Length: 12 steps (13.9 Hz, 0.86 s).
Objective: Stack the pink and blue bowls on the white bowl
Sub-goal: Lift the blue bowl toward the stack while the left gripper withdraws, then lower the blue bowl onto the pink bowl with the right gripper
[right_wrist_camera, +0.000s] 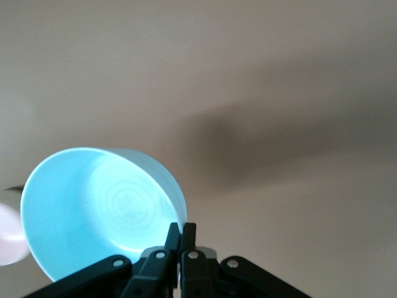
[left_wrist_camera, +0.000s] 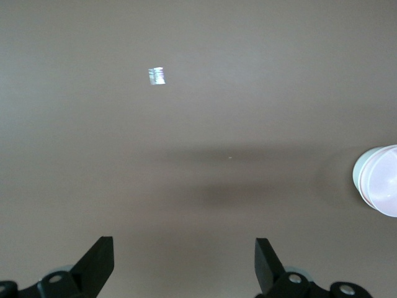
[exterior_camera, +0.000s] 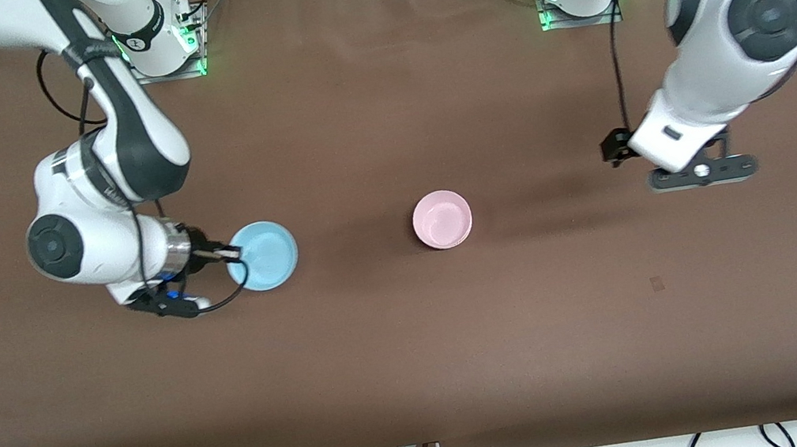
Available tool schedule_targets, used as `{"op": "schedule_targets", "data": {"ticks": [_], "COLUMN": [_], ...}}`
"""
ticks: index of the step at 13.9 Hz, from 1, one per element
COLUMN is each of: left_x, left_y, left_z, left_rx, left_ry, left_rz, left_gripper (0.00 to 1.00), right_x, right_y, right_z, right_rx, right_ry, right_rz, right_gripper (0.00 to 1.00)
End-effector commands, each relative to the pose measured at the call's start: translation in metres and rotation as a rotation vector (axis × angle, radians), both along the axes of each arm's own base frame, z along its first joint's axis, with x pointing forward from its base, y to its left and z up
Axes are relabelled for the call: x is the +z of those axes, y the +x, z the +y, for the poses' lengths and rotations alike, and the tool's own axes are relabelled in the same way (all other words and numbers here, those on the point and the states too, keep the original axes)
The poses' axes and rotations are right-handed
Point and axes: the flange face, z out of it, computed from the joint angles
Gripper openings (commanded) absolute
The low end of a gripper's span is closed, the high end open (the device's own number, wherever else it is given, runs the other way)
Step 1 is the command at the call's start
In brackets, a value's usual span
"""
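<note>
My right gripper (exterior_camera: 234, 253) is shut on the rim of the light blue bowl (exterior_camera: 264, 255) and holds it tilted above the table, toward the right arm's end. In the right wrist view the fingers (right_wrist_camera: 181, 228) pinch the blue bowl's wall (right_wrist_camera: 99, 211). The pink bowl (exterior_camera: 442, 219) sits near the table's middle. In the left wrist view it (left_wrist_camera: 383, 185) rests inside a pale off-white rim (left_wrist_camera: 358, 176), which seems to be the white bowl. My left gripper (left_wrist_camera: 184, 248) is open and empty, over bare table toward the left arm's end, and is moving.
The brown table cloth (exterior_camera: 418, 348) covers the whole table. A small pale mark (exterior_camera: 657, 283) lies on it nearer the front camera. Cables hang along the front edge.
</note>
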Motion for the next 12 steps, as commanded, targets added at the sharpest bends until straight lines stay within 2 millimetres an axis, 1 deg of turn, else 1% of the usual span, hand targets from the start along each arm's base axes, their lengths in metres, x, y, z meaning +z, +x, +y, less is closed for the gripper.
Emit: {"op": "schedule_targets", "data": {"ticks": [1,2,3,4,5,6,7,8,10,12], "left_x": [0.024,0.032,0.034,0.040,0.042,0.044,0.045,0.046,0.046,0.036], "left_y": [0.001,0.000,-0.002,-0.004,-0.006,-0.012,-0.018,-0.027,-0.044,-0.054], "left_z": [0.016,0.024,0.025,0.039,0.054,0.064,0.075,0.078,0.077,0.080], "left_rx": [0.025,0.023,-0.011,-0.059,-0.118,-0.164,-0.178,-0.180,-0.180,-0.180], "left_ry": [0.002,0.000,-0.026,-0.044,-0.062,-0.083,-0.102,-0.114,-0.113,-0.111], "left_rz": [-0.004,-0.012,-0.002,0.000,0.006,0.011,0.012,0.008,-0.024,-0.023], "left_gripper": [1.00,1.00,1.00,1.00,1.00,1.00,1.00,1.00,1.00,1.00], "right_x": [-0.003,-0.011,-0.020,-0.031,-0.043,-0.051,-0.056,-0.057,-0.060,-0.078], "right_y": [-0.011,-0.014,-0.021,-0.030,-0.042,-0.056,-0.070,-0.075,-0.078,-0.077], "right_z": [0.081,0.111,0.143,0.173,0.203,0.231,0.252,0.258,0.266,0.269], "right_rx": [-0.049,-0.070,-0.093,-0.118,-0.138,-0.140,-0.134,-0.135,-0.133,-0.135], "right_ry": [0.005,0.007,0.010,0.021,0.036,0.048,0.054,0.057,0.070,0.078], "right_rz": [0.034,0.022,0.005,-0.018,-0.047,-0.073,-0.086,-0.090,-0.097,-0.114], "right_gripper": [0.00,0.00,0.00,0.00,0.00,0.00,0.00,0.00,0.00,0.00]}}
